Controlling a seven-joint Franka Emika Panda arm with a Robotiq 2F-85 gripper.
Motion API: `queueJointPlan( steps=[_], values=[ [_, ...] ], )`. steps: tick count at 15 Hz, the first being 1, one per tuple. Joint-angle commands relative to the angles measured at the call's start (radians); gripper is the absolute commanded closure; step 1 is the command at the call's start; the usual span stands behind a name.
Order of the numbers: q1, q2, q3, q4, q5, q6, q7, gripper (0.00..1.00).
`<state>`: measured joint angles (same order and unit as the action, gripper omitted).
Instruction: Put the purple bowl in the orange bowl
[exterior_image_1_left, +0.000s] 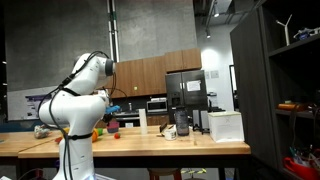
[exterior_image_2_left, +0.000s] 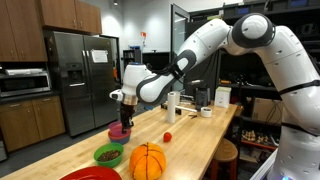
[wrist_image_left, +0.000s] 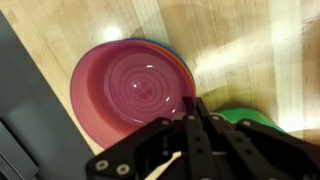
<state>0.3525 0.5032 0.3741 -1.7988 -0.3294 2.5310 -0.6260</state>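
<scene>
The purple bowl (wrist_image_left: 130, 88) fills the middle of the wrist view, upright and empty. An orange rim (wrist_image_left: 178, 62) shows just past its far edge, so it lies over or in the orange bowl; I cannot tell whether it rests there. My gripper (wrist_image_left: 194, 104) has its fingers pressed together at the bowl's near rim and seems to pinch it. In an exterior view the gripper (exterior_image_2_left: 124, 112) points down right over the purple bowl (exterior_image_2_left: 120, 131) on the wooden counter. The orange bowl is mostly hidden there.
A green bowl (exterior_image_2_left: 108, 154) with brown contents stands close beside the purple bowl and also shows in the wrist view (wrist_image_left: 250, 116). An orange pumpkin-like ball (exterior_image_2_left: 148, 161), a small red object (exterior_image_2_left: 167, 137) and cups (exterior_image_2_left: 175, 104) stand on the counter (exterior_image_2_left: 205, 140). A fridge (exterior_image_2_left: 80, 75) is behind.
</scene>
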Motion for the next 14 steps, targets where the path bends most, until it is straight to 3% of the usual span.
queueJointPlan(
  steps=[1,5,11,14],
  values=[
    [0.015,0.009,-0.008,0.024,0.001,-0.032,-0.009,0.71],
    [0.02,0.0,-0.004,0.015,0.003,-0.026,-0.006,0.49],
    [0.01,-0.048,-0.002,-0.014,0.029,-0.026,0.031,0.07],
    [0.007,-0.073,-0.013,-0.017,0.057,-0.048,0.103,0.0]
  ],
)
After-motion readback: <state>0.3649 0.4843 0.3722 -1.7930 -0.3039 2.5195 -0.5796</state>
